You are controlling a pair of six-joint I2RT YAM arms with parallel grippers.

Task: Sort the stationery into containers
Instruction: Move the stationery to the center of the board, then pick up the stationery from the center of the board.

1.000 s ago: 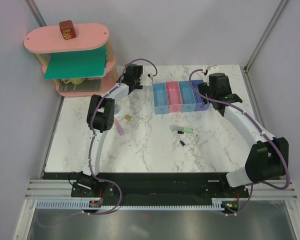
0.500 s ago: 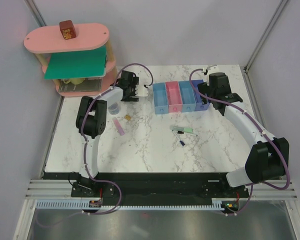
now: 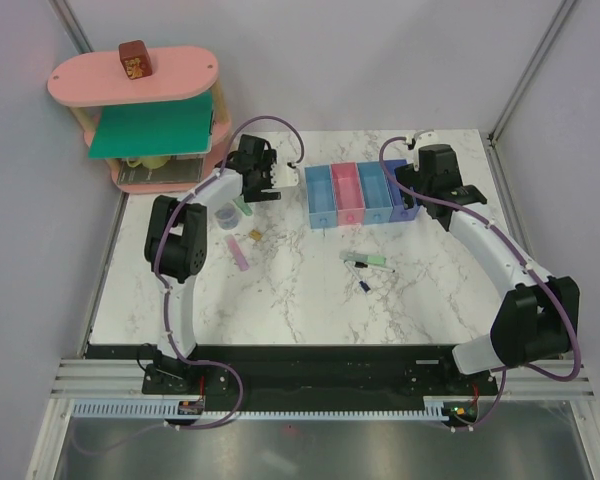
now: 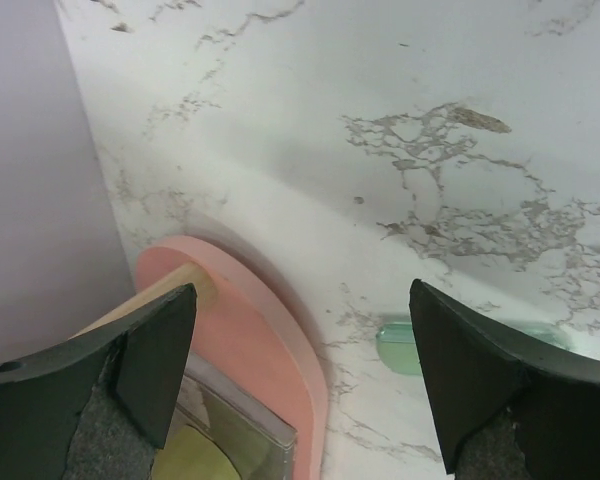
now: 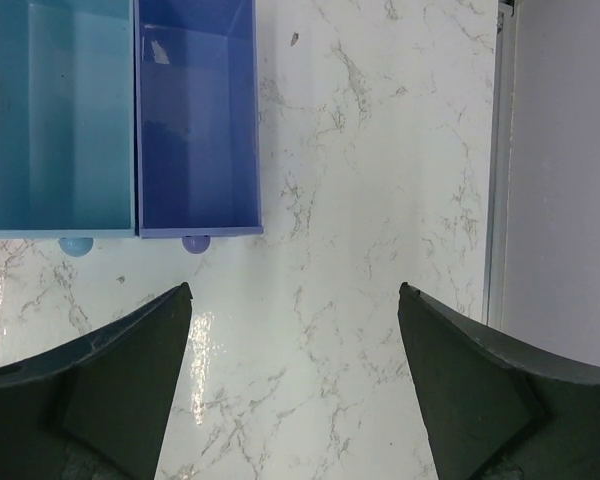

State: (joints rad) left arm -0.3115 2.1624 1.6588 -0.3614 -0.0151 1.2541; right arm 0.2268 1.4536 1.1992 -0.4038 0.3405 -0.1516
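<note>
Left gripper (image 4: pixel 300 330), jaws apart and empty, hovers with a mint bar (image 4: pixel 395 348) just beside one finger. The bar is likely light, stiff and slick, so pinch across its narrow width.

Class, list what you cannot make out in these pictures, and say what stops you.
- Tan piece, top view: too small to identify.
- Mint green piece, left wrist view: mostly hidden behind a finger of the left hand.
- Pink bin, right wrist view: almost wholly cut off by the left edge.
- Shelf, lower tier, top view: covered by the green panel.
</note>
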